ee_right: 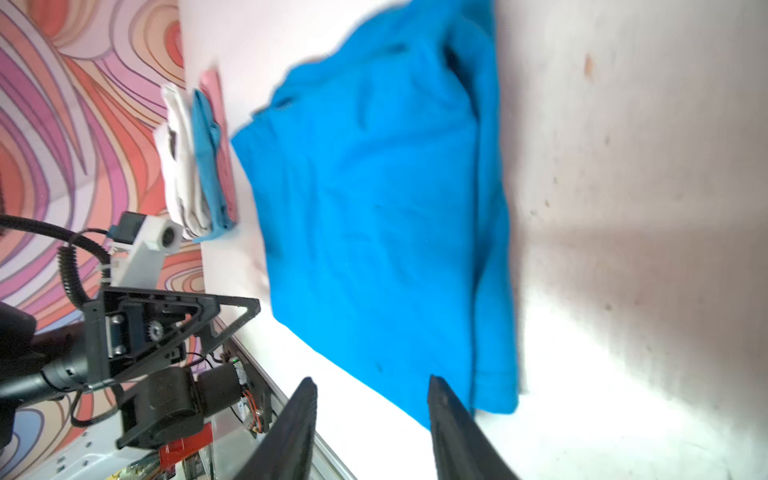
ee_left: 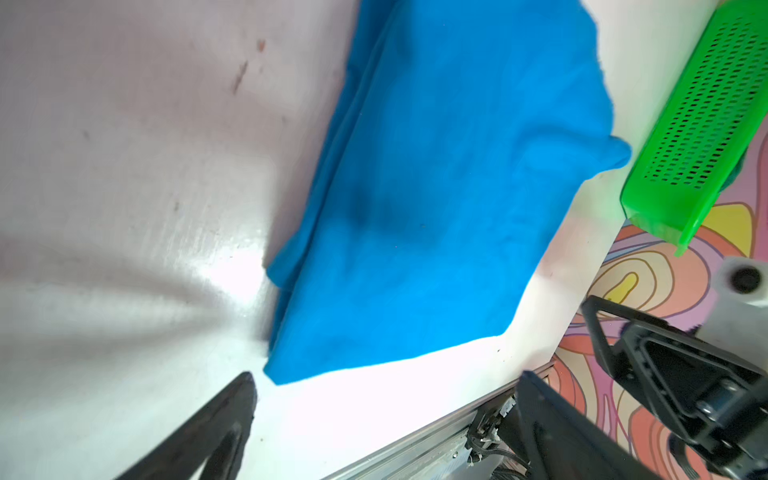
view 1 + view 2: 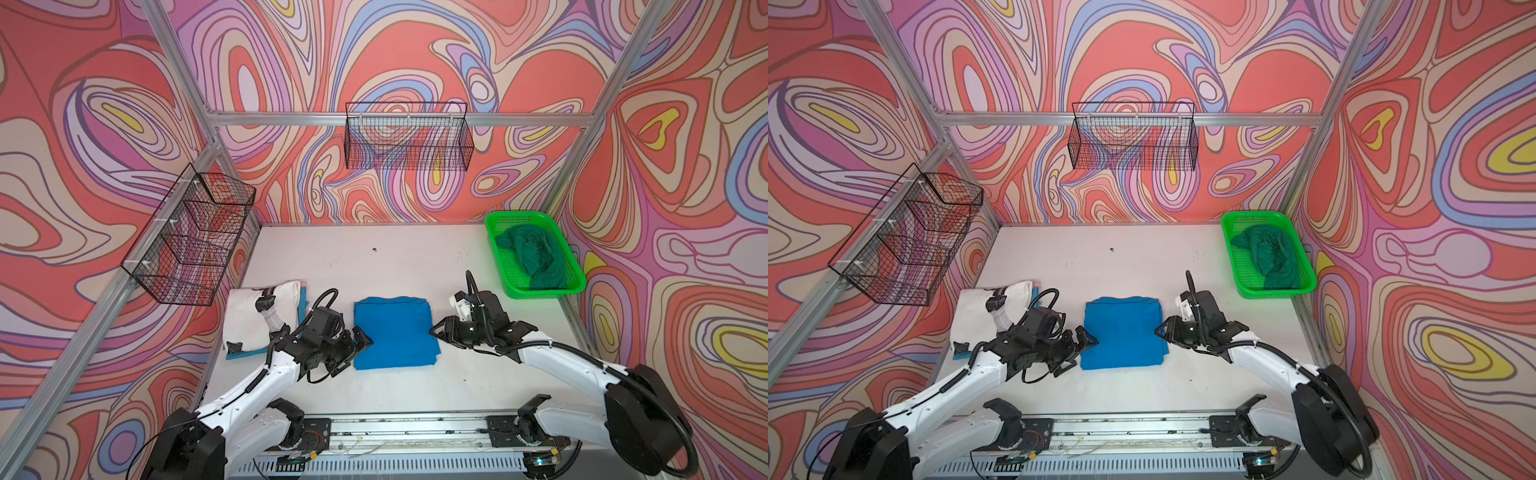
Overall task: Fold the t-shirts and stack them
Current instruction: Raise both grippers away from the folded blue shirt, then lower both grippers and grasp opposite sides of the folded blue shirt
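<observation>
**A:** What do both top views show?

**B:** A white table [image 3: 374, 257] stands inside walls of swirling pink, red and lilac. A folded blue shirt [image 3: 395, 332] lies flat at the middle front. The left gripper [image 3: 362, 338] sits at the shirt's left edge with its jaws spread wide and nothing between them. The right gripper [image 3: 435, 330] sits at the right edge with its jaws parted.

**A:** And the other shirts?

**B:** A folded white shirt [image 3: 257, 316] lies at front left on a pale blue shirt [image 3: 245, 355], partly under the left arm. Its black-grey print is too small to read. A green shirt [image 3: 536, 257] lies crumpled in a basket [image 3: 540, 293] at back right.

**A:** The left wrist view?

**B:** The left gripper's two dark fingers [image 2: 216, 428] stand far apart. The blue shirt [image 2: 436, 187] lies just beyond their tips. Its nearest corner is close to one finger and is not inside the gap. Past the shirt are the mesh wall of the basket [image 2: 698, 104] and the right gripper.

**A:** The right wrist view?

**B:** The right gripper's fingers [image 1: 453, 424] stand apart. The edge of the blue shirt [image 1: 374, 208] runs into the gap between them, and one finger overlaps the cloth. The cloth lies flat and is not pinched. I cannot tell whether that finger touches it. Beyond, the stack shows edge-on: the white shirt [image 1: 183, 166], the pale blue shirt [image 1: 208, 166] and a pink layer [image 1: 222, 145]. The left gripper is across from it.
</observation>
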Robot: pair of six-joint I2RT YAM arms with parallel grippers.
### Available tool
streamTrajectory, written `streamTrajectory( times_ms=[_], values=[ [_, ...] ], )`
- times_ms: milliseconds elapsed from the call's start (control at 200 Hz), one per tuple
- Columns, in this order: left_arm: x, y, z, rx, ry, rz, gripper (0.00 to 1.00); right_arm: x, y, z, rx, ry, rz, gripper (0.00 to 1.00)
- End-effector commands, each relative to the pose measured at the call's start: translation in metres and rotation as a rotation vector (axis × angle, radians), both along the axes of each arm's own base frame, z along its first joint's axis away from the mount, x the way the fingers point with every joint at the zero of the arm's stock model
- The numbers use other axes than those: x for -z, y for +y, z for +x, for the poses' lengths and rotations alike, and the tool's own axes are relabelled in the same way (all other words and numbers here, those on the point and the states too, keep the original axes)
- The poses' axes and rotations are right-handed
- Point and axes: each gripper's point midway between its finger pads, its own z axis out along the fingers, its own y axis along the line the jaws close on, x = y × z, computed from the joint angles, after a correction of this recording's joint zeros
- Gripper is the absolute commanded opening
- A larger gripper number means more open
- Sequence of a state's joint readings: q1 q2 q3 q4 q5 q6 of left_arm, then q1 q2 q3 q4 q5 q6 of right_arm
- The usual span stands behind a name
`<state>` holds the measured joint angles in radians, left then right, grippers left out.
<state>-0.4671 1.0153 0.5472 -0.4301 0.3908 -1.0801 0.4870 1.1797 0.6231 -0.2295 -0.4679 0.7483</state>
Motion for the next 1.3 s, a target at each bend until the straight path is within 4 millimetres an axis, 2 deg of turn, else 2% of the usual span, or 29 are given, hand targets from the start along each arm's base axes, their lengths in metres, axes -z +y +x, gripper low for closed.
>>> streamTrajectory(
  times_ms=[0, 45, 160, 220, 305, 361, 451, 721, 871, 1297],
  values=[
    [-0.015, 0.016, 0.0, 0.051, -0.015, 0.124, 1.0, -0.012, -0.025, -0.006, 0.011, -0.033, -0.161, 0.59],
    [-0.019, 0.016, 0.004, 0.08, -0.016, 0.132, 1.0, -0.016, -0.028, -0.006, 0.001, -0.041, -0.183, 0.64],
    [-0.024, 0.024, 0.015, 0.138, 0.02, 0.175, 1.0, -0.017, -0.04, -0.008, -0.009, -0.045, -0.278, 0.68],
    [-0.025, 0.028, 0.02, 0.156, 0.026, 0.196, 1.0, -0.018, -0.047, -0.007, 0.004, -0.054, -0.315, 0.82],
    [-0.022, 0.032, 0.025, 0.181, 0.029, 0.228, 1.0, -0.017, -0.042, -0.009, -0.024, -0.052, -0.293, 0.87],
    [-0.016, 0.032, 0.026, 0.194, 0.042, 0.236, 1.0, -0.009, -0.041, -0.009, -0.037, -0.031, -0.305, 0.89],
    [-0.004, 0.03, 0.026, 0.197, 0.067, 0.22, 1.0, 0.003, -0.042, -0.005, -0.043, -0.004, -0.338, 0.89],
    [0.031, 0.027, 0.028, 0.2, 0.133, 0.225, 1.0, 0.025, -0.02, 0.01, -0.076, 0.028, -0.279, 0.83],
    [0.045, 0.024, 0.032, 0.192, 0.172, 0.221, 1.0, 0.049, -0.016, 0.016, -0.075, 0.075, -0.29, 0.78],
    [0.08, 0.019, 0.029, 0.213, 0.264, 0.299, 0.85, 0.086, -0.013, 0.03, -0.06, 0.129, -0.33, 0.65]
  ],
)
